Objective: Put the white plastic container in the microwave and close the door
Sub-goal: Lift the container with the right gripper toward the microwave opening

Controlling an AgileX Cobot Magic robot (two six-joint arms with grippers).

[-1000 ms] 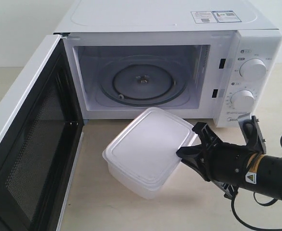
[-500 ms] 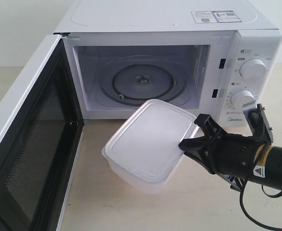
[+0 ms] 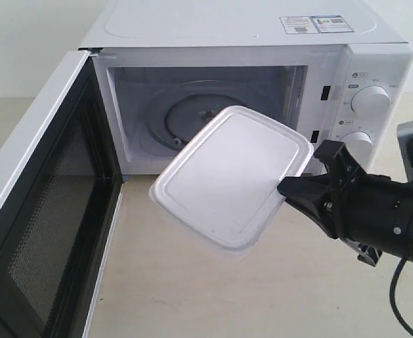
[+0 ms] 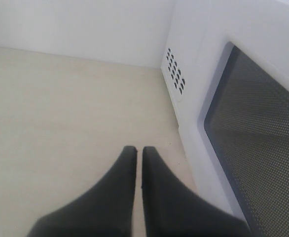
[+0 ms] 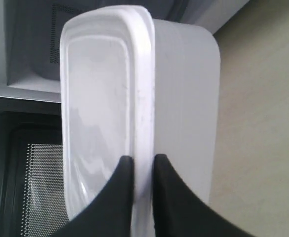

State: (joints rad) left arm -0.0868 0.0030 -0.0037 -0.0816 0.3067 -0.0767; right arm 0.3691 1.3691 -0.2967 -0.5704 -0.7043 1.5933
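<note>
The white plastic container (image 3: 231, 176) hangs in the air, tilted with its lid toward the camera, in front of the microwave (image 3: 263, 42) opening. My right gripper (image 3: 285, 189) is shut on the rim at its right end; the right wrist view shows both fingers clamping the lid edge of the container (image 5: 134, 98), with the gripper (image 5: 143, 160) on it. The glass turntable (image 3: 185, 113) is partly hidden behind the box. The door (image 3: 44, 211) stands wide open at the left, mesh face inward. My left gripper (image 4: 136, 150) is shut and empty beside the door (image 4: 253, 123).
Two round knobs (image 3: 370, 101) sit on the control panel at the right, close behind my right arm. A black cable trails from that arm at the lower right. Pale wooden tabletop (image 3: 213, 296) lies in front of the microwave.
My right gripper has lifted the container off the table, tilted it up and carried it up toward the microwave opening. The arm shifted right. The left gripper's motion is not shown.
</note>
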